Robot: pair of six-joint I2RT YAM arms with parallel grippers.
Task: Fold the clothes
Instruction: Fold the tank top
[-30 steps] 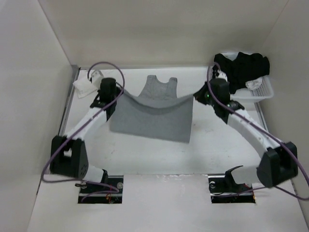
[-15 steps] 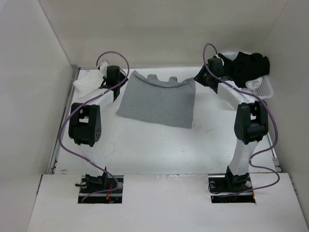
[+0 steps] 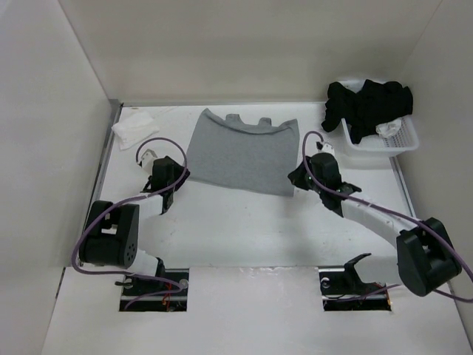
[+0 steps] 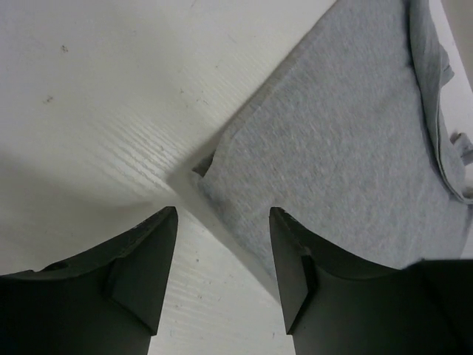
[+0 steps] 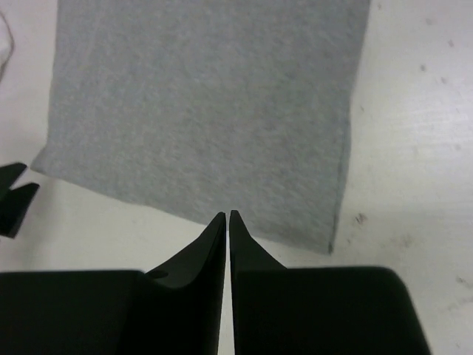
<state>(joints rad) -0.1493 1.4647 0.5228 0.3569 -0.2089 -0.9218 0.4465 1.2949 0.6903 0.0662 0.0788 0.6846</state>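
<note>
One grey top (image 3: 240,151) lies flat on the table (image 3: 244,229), folded over, in the upper middle of the overhead view, its straps showing along the far edge. Two arms reach in from the bottom of the frame, one to each near corner of it. The left gripper (image 3: 179,177) sits just off the lower left corner; in its own wrist view the left fingers (image 4: 140,274) stand wide apart with nothing between them, and the corner of the top (image 4: 347,148) lies on the table just ahead of the gap, towards the left-hand finger and not touching either. The right gripper (image 3: 294,177) is by the lower right corner; in its wrist view the two right fingers (image 5: 214,244) are drawn nearly together, only a thin slit between them, gripping nothing, their tips over the near hem of the top (image 5: 199,103), a little left of its corner. Elsewhere there is one small white cloth (image 3: 129,132) at the upper left and one white basket (image 3: 403,140) at the upper right, heaped with black garments (image 3: 369,103) whose number I cannot tell
</note>
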